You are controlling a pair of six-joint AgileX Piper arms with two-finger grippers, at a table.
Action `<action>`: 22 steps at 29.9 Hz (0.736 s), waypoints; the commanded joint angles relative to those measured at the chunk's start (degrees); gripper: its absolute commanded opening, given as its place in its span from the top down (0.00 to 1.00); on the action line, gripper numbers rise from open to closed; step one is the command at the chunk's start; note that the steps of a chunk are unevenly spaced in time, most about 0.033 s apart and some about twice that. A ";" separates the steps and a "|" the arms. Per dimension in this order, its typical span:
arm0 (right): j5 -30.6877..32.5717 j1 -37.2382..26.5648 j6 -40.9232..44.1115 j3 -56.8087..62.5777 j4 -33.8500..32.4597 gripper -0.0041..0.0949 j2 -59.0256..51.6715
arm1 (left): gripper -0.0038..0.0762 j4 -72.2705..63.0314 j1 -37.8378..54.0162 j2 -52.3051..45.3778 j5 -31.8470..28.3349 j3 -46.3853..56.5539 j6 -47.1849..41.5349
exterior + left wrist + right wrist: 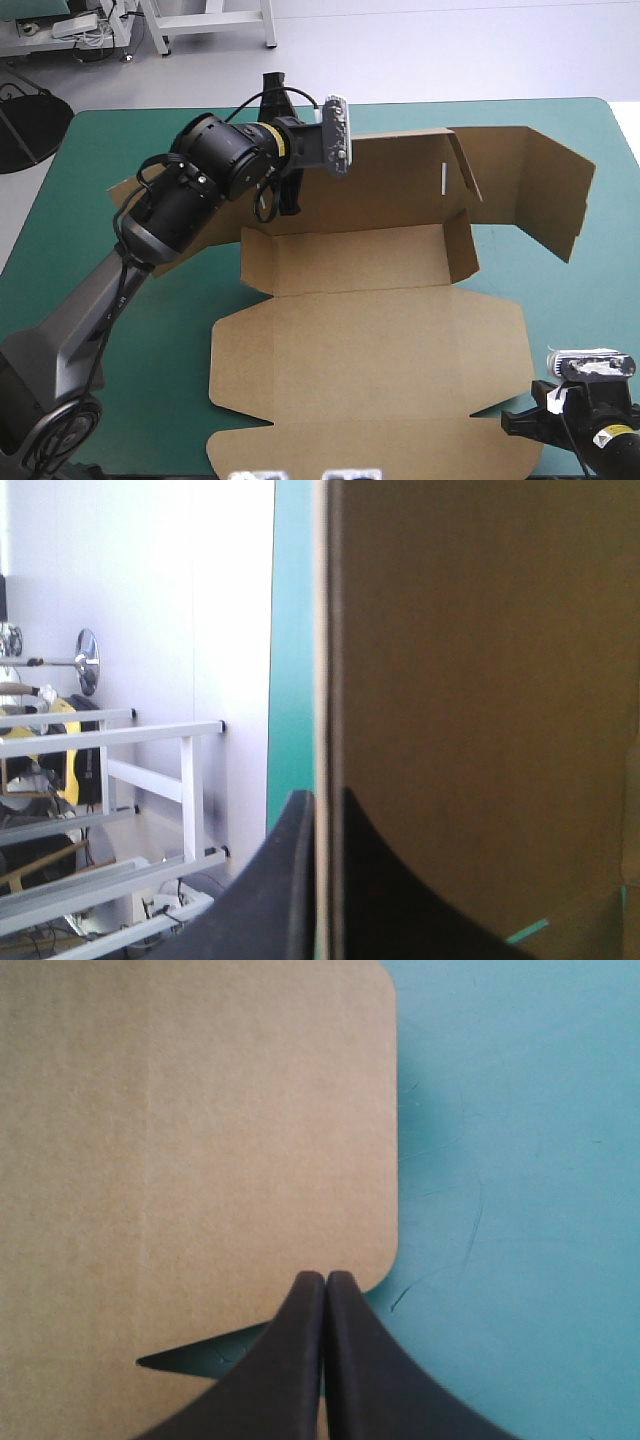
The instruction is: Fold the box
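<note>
Jaws, left: our left gripper [320, 802] pinches a raised board edge of the box [370, 340], fingers all but together.
Jaws, right: our right gripper [325, 1278] is pressed together on nothing, tip over the near-right flap notch.
Box position: mid-table on the teal-green cover [570, 130]; far walls partly raised, near panel flat.
Handling: we judge the board light, stiff, springy at creases.
Hold: we advise flap edges beside a crease.

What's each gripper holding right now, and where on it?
Left gripper pinches the box by a raised panel's edge, far left. Right gripper is shut, holding nothing.
</note>
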 commanded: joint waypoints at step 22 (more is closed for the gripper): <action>-2.87 -0.03 -0.08 -1.44 1.06 0.98 0.89 | 0.96 41.95 -16.30 -6.60 -10.57 25.48 -41.84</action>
